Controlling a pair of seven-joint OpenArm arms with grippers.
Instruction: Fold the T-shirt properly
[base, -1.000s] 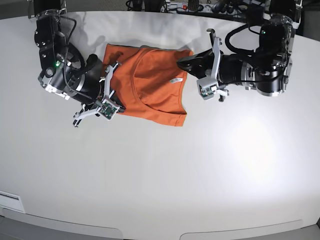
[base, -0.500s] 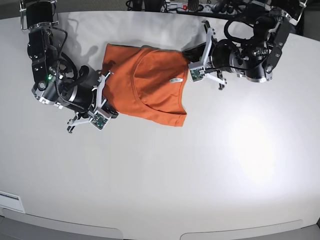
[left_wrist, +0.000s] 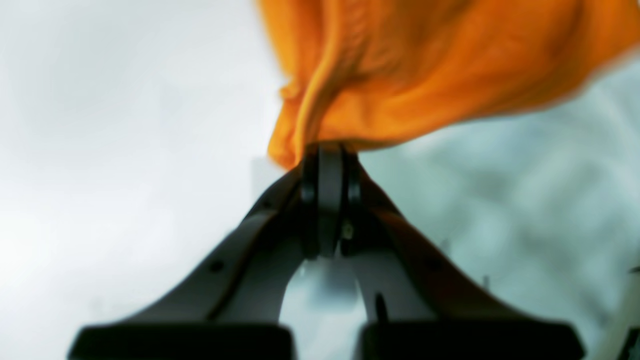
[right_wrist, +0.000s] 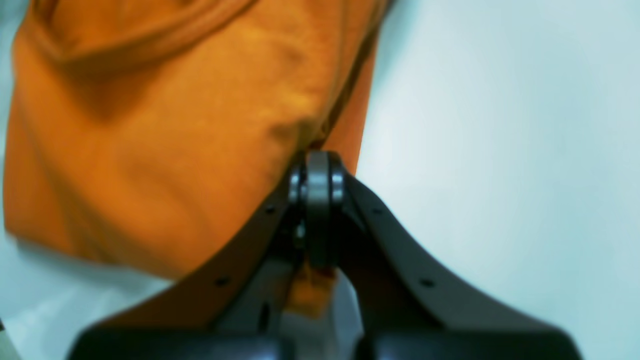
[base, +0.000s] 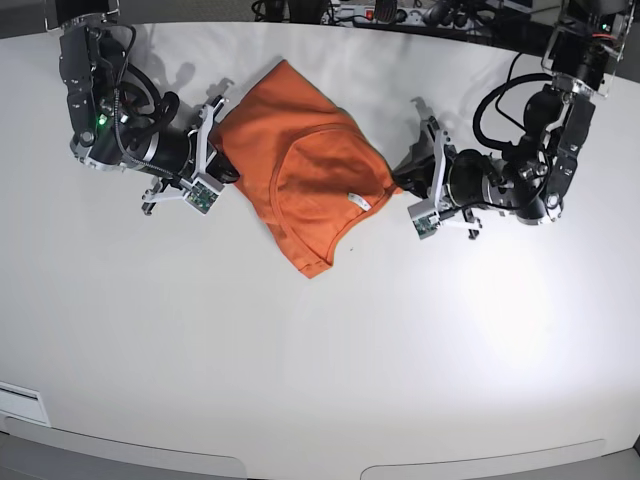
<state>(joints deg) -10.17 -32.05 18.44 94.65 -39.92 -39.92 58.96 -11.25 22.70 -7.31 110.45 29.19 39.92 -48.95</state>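
Observation:
The orange T-shirt (base: 305, 165) hangs stretched between both grippers above the white table, turned diagonally, its lower corner near the middle of the table. A small white tag (base: 354, 202) shows at the neckline. My left gripper (base: 403, 187), on the base view's right, is shut on the shirt's right corner; in the left wrist view its jaws pinch bunched fabric (left_wrist: 325, 150). My right gripper (base: 216, 142), on the base view's left, is shut on the shirt's left edge; the right wrist view shows fabric (right_wrist: 315, 150) clamped between the closed jaws.
The white table (base: 330, 350) spreads wide in front of the shirt. Cables and equipment (base: 400, 12) lie along the far edge. A white label (base: 20, 400) sits at the front left edge.
Both grippers have swung the shirt: the left gripper moved down toward the front, the right gripper moved back. The shirt now hangs diagonally instead of straight across.

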